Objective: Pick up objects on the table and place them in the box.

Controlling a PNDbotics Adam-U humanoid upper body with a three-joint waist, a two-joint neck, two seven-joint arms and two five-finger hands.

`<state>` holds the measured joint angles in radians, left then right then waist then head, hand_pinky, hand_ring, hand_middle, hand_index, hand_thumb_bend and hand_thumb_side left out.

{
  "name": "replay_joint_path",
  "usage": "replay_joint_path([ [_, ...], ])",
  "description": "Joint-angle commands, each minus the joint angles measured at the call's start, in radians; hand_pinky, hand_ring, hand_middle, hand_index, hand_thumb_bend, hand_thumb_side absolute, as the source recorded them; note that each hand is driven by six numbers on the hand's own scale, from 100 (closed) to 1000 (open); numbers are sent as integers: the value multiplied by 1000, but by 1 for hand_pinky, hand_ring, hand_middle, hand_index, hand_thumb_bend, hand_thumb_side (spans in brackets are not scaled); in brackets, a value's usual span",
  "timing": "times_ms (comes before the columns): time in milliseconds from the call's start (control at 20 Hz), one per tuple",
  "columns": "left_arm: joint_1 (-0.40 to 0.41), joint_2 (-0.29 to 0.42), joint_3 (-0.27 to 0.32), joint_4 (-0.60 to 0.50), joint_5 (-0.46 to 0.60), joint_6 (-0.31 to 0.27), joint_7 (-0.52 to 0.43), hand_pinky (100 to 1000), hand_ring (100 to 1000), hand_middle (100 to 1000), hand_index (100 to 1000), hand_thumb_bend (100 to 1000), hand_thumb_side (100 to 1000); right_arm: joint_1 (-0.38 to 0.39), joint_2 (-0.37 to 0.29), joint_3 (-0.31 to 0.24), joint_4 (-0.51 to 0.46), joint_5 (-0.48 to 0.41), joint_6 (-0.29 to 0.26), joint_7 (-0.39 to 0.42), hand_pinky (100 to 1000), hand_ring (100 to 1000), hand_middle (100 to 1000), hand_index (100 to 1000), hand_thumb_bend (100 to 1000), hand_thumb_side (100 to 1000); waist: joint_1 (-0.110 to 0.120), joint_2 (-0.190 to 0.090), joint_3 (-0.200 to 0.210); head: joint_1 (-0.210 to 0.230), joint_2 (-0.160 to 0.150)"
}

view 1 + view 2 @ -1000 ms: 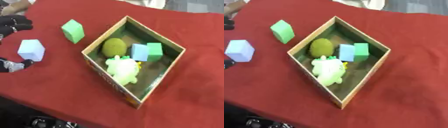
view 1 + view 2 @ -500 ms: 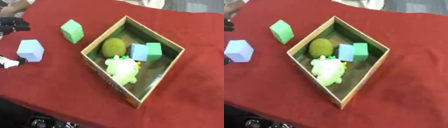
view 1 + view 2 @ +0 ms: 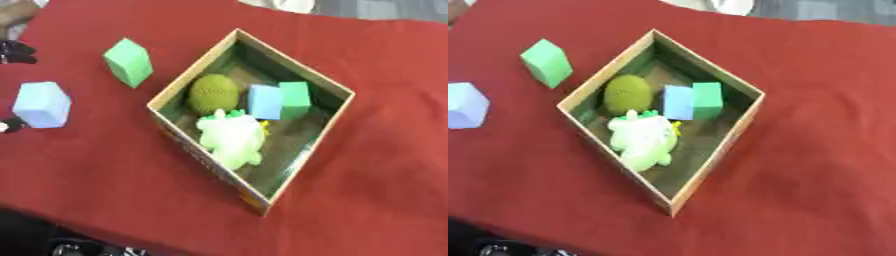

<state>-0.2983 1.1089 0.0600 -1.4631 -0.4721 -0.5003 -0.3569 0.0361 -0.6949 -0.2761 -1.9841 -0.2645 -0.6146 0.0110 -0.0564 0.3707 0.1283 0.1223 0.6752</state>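
Observation:
An open cardboard box [image 3: 184, 85] sits askew in the middle of the red cloth. Inside it lie an olive ball [image 3: 213, 93], a light blue cube [image 3: 263, 101], a green cube [image 3: 296, 94] and a pale green plush toy [image 3: 233, 139]. Left of the box, a green cube [image 3: 129, 62] and a light blue cube [image 3: 41, 104] rest on the cloth. My left hand [image 3: 14, 51] shows only at the left edge in the left eye view: dark fingers above the blue cube and a fingertip [image 3: 8, 125] just below it, spread apart and holding nothing. My right hand is out of sight.
The red cloth [image 3: 815, 100] covers the table; its near edge runs along the bottom left, with dark machine parts beyond. Open cloth lies to the right of the box. A pale object [image 3: 732, 6] sits at the far edge.
The whole picture has slid a little to the left, so the camera moved. My left hand shows slightly less at the edge. Both loose cubes stay where they were.

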Motion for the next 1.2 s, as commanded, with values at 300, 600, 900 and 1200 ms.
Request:
replay_joint_path([
  [300, -82, 45, -4, 95, 12, -5, -117, 966, 1000, 908, 960, 636, 429, -1, -14, -7, -16, 6, 11, 4, 957, 1000, 599, 810, 100, 470, 16, 1, -7, 21, -14],
  [600, -136, 29, -16, 167, 2, -8, -140, 963, 1000, 907, 962, 632, 430, 0, -8, -5, -16, 4, 19, 10, 959, 1000, 595, 809, 100, 470, 17, 3, -11, 29, -16],
  [900, -184, 5, -29, 249, -20, -9, -148, 956, 1000, 815, 953, 627, 439, -1, -3, -4, -16, 2, 25, 17, 960, 1000, 592, 808, 100, 470, 18, 7, -18, 40, -22],
  [1200, -203, -16, -43, 288, -29, -29, -169, 957, 1000, 782, 948, 615, 452, -1, 6, -3, -16, 0, 29, 28, 965, 1000, 593, 811, 100, 470, 17, 13, -25, 42, -22],
])
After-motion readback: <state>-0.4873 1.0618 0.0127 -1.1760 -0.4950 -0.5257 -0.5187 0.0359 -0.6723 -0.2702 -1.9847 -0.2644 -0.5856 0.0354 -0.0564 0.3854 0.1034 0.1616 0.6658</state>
